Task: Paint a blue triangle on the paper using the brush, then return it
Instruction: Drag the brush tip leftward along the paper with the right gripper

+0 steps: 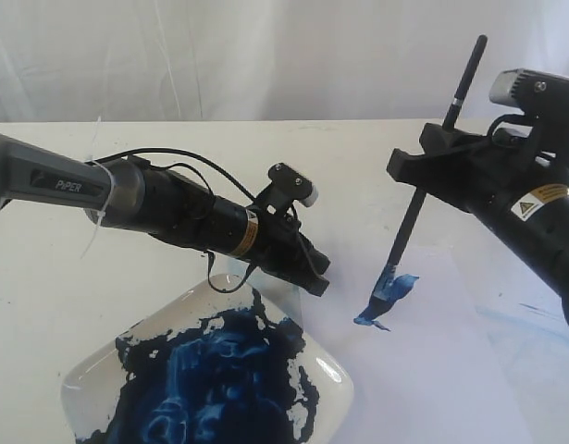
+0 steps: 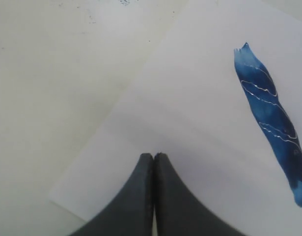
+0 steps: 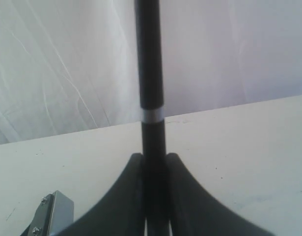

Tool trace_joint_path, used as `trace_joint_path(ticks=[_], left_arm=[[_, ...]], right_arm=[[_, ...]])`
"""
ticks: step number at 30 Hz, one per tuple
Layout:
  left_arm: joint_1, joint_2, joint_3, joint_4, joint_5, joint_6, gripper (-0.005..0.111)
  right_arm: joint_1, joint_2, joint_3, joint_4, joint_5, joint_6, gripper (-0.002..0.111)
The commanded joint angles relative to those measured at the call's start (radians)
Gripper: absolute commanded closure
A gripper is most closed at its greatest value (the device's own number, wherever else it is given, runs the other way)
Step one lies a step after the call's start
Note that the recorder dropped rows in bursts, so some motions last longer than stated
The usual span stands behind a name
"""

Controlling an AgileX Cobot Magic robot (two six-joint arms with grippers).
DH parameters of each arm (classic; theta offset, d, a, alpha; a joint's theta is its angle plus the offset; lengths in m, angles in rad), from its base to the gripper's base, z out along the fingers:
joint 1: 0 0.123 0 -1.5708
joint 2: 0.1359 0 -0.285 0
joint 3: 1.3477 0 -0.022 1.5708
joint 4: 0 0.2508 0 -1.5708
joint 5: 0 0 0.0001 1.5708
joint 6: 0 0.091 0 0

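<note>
Outside, we see the right gripper (image 1: 423, 180) clamping the brush (image 1: 409, 227), its bristles above a blue stroke (image 1: 386, 301) on the paper (image 1: 432, 370). At our left wrist, the left gripper (image 2: 153, 156) is closed and empty over the paper. At our right wrist, the jaws pinch the brush.

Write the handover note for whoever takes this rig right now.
Left pincer: shut and empty, above the paper near its edge. Whether it presses on the sheet cannot be told.
Right pincer: shut on the brush, with the handle tilted and the bristles down above the paper.
Paint dish: beside the paper, under the left arm, smeared with dark blue.
Done: one thick blue stroke on the paper.
Left: the triangle's other two sides, then put the brush back. Its resting place is not in view.
</note>
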Motion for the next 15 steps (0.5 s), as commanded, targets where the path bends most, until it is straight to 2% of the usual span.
trace_joint_path(ticks=[1, 9, 15], left_arm=[[-0.007, 0.002, -0.001, 0.01, 0.005, 0.0, 0.107], [-0.007, 0.002, -0.001, 0.01, 0.005, 0.0, 0.107], [-0.007, 0.002, -0.001, 0.01, 0.005, 0.0, 0.107]], right_arm=[[0.001, 0.029, 0.0, -0.005, -0.029, 0.044, 0.108], [0.001, 0.065, -0.002, -0.01, -0.055, 0.059, 0.108], [0.001, 0.076, -0.002, 0.0, -0.007, 0.052, 0.108]])
